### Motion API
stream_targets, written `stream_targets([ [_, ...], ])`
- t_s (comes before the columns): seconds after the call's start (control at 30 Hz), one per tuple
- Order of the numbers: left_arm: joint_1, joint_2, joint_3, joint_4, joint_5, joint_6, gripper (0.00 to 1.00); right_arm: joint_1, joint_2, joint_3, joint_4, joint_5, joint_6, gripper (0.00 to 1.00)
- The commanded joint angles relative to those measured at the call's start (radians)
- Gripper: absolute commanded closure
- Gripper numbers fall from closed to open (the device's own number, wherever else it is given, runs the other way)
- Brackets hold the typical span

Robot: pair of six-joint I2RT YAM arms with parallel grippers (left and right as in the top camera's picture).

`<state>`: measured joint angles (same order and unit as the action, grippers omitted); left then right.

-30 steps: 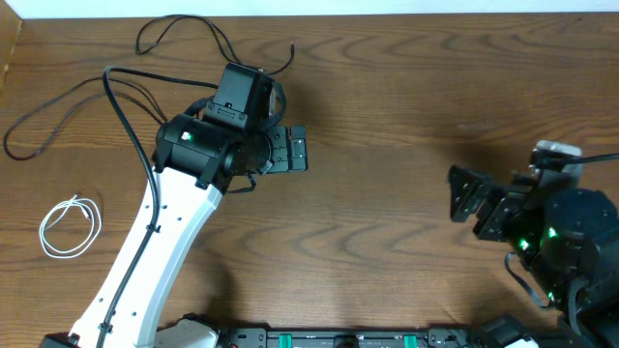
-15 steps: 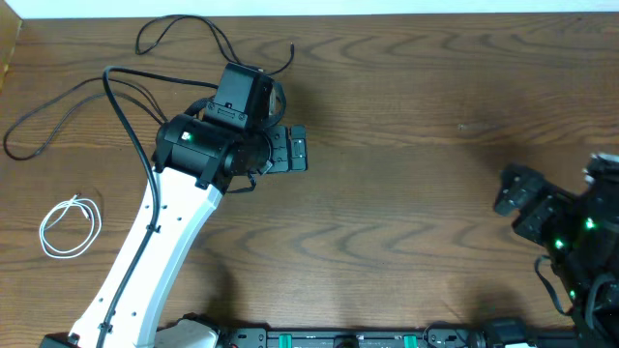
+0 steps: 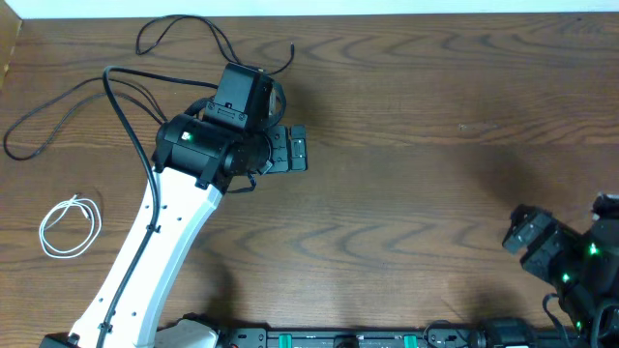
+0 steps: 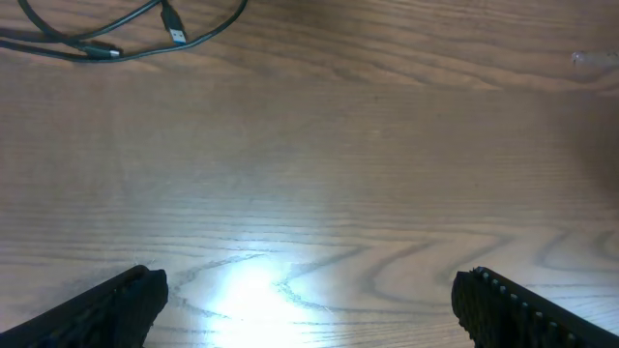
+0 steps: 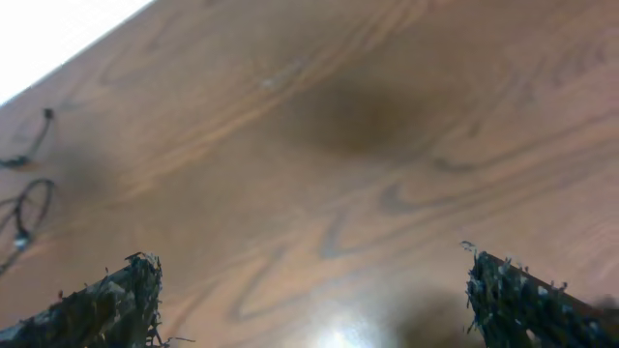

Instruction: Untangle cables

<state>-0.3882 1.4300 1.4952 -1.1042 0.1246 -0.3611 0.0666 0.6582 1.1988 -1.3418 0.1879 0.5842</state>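
A white cable lies coiled by itself at the left edge of the table. A long black cable runs from the far left toward my left arm. A second black cable loops at the back and ends near the left wrist. My left gripper is open and empty, just right of the black cables. In the left wrist view the jaws are wide apart over bare wood, with a black cable and its plug at top left. My right gripper is open and empty at the front right, far from all the cables.
The wooden table runs to a pale back edge. The right wrist view shows its open jaws over bare wood, with a bit of black cable far off at the left edge.
My right arm has pulled back toward the front right corner, away from the table's middle. The left arm and the cables have not moved.
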Motion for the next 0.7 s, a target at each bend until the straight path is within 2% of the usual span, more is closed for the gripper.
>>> stream_targets([
  [0.0,-0.002,0.006,-0.001,-0.006,-0.014,0.013,0.0,-0.007,-0.032,-0.016,-0.002,0.039,-0.018,0.01],
  [0.17,-0.002,0.006,-0.001,-0.006,-0.014,0.013,0.0,-0.009,-0.109,-0.136,0.088,0.023,-0.065,0.01],
  [0.4,-0.002,0.006,-0.001,-0.006,-0.014,0.013,0.0,-0.009,-0.296,-0.434,0.441,-0.161,-0.344,0.01],
  [0.47,-0.002,0.006,-0.001,-0.006,-0.014,0.013,0.0,-0.009,-0.333,-0.494,0.507,-0.2,-0.386,0.01],
  [0.67,-0.002,0.006,-0.001,-0.006,-0.014,0.013,0.0,-0.009,-0.46,-0.705,0.729,-0.248,-0.407,0.01],
])
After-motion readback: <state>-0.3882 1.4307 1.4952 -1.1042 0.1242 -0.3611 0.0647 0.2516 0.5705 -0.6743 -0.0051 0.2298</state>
